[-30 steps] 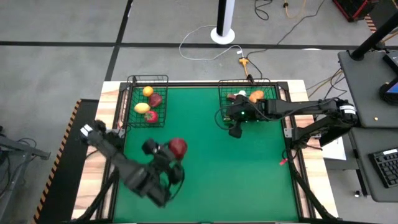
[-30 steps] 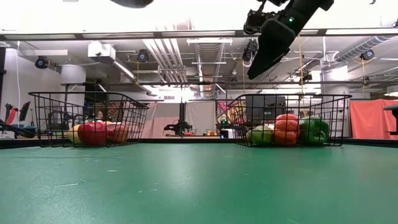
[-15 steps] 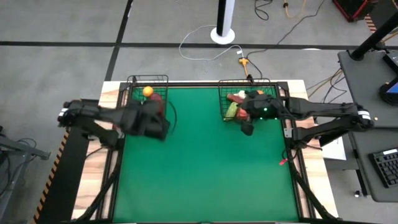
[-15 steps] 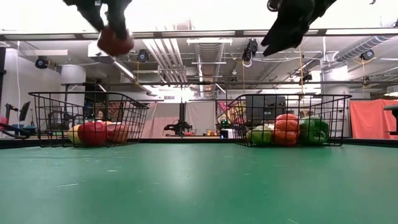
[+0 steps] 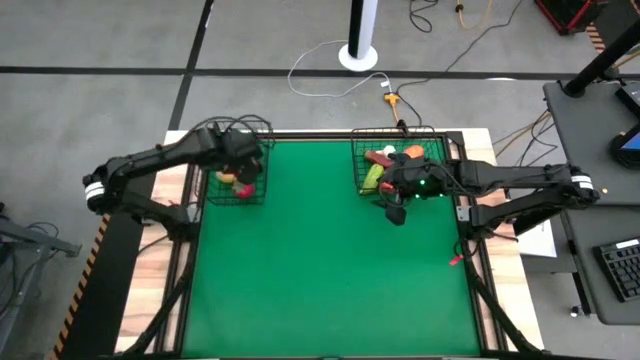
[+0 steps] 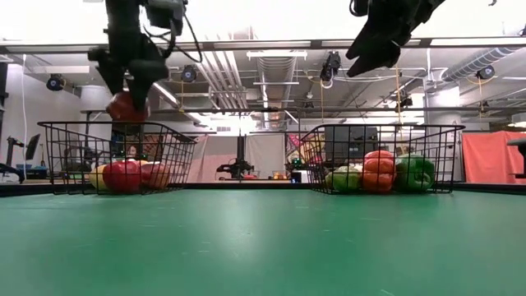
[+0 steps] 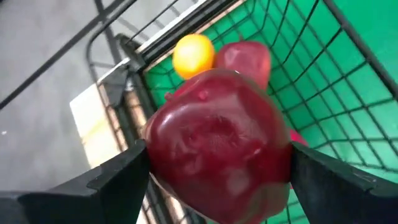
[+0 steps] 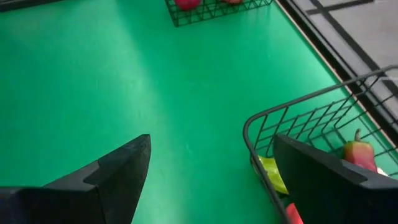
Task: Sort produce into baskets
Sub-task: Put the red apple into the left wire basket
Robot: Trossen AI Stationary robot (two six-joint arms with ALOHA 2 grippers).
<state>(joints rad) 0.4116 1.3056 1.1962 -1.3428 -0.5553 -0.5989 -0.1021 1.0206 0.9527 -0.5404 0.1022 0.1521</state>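
My left gripper (image 5: 240,162) is above the left black wire basket (image 5: 208,165) at the table's far left, shut on a dark maroon fruit (image 7: 217,146), which the low view (image 6: 125,107) shows just above the basket's rim (image 6: 119,124). Yellow, orange and red produce (image 6: 123,174) lies in that basket. My right gripper (image 8: 212,143) is open and empty, high over the green table beside the near left corner of the right basket (image 5: 358,165). That basket holds green, orange and red produce (image 6: 380,168). My left gripper pinches the maroon fruit by its two opposite sides (image 7: 155,155) between its two fingers (image 7: 112,180). The fingers come from above, pointing down. The fruit is lifted clear, above the produce in the left basket.
The green table top (image 5: 320,260) lies between and in front of the two baskets. Wooden borders (image 5: 150,250) run along the table's left and right sides. The right basket's wire corner (image 8: 298,124) is close to my right gripper's finger.
My left gripper has carried the maroon fruit from the table's near left toward the far edge, over the left basket, and then down toward its rim. My right gripper has risen a little and shifted slightly toward the right basket, staying open.
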